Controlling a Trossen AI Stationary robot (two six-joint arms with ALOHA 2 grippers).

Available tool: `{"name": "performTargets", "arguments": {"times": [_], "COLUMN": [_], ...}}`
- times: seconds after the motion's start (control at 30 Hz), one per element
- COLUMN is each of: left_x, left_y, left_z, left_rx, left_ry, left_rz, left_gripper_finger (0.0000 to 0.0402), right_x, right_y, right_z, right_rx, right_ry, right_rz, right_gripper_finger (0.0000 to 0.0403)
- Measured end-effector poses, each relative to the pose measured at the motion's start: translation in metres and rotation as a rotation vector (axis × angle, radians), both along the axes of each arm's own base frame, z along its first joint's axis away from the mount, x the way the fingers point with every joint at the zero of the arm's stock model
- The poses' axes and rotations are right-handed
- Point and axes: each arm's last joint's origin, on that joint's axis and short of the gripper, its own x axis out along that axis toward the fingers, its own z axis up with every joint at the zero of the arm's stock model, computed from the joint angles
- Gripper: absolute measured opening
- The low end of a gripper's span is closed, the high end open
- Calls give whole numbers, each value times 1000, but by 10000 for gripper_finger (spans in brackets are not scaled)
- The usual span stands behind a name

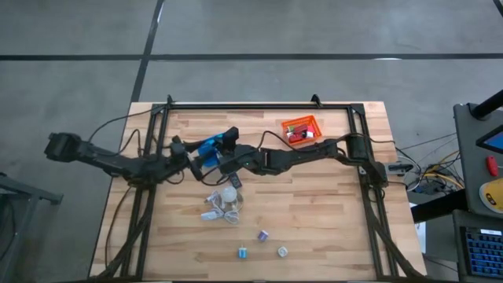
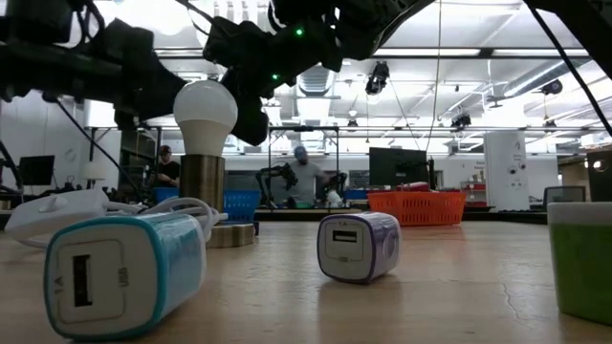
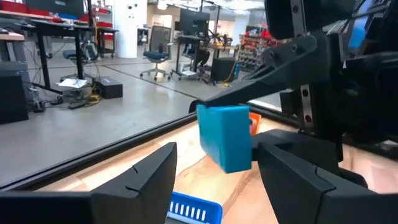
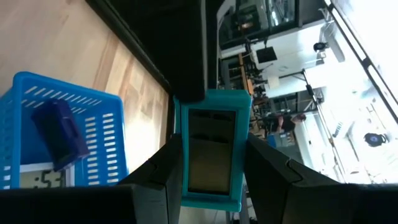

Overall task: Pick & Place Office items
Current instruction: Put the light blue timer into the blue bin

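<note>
My right gripper (image 4: 212, 163) is shut on a teal-framed flat item with a dark face (image 4: 211, 124), above the blue mesh basket (image 4: 93, 124). That basket holds a purple piece (image 4: 62, 134) and a pale display piece (image 4: 37, 179). In the left wrist view the same teal item (image 3: 225, 137) hangs in front of my open left gripper (image 3: 214, 180), which hovers at the blue basket's (image 1: 206, 154) left side. Three small cube-shaped pieces (image 1: 263, 235) (image 1: 244, 252) (image 1: 282, 251) rest on the table near its front edge. The orange basket (image 1: 301, 130) holds red and white bits. My right gripper pinches the teal-framed item between its two fingers, one finger (image 4: 165, 171) on each long side, at the frame's edge (image 4: 180, 124). The item is lifted clear above the blue basket and sits tilted in the left wrist view.
A white bulb on a metal base (image 1: 229, 194) with a white cord (image 1: 214, 211) stands just in front of the grippers. A black frame (image 1: 259, 104) runs along the table's far edge and sides. In the low view a green-and-white item (image 2: 580, 258) sits at the right.
</note>
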Motion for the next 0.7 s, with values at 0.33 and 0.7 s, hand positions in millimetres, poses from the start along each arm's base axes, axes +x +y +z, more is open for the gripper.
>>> {"name": "performTargets", "arguments": {"times": [0.33,0.7], "left_x": [18,28], "left_y": [0,-1], "left_z": [5,9], "left_rx": [33,10], "left_ry": [6,0], "left_rz": [61,71], "left_gripper_finger": [225,163], "right_x": [-1,-1], "right_y": [-1,-7], "right_z": [-3,-3], "right_rx": [-2,0], "right_ry": [19,17], "right_rz": [-7,-27], "right_gripper_finger": [123,123]}}
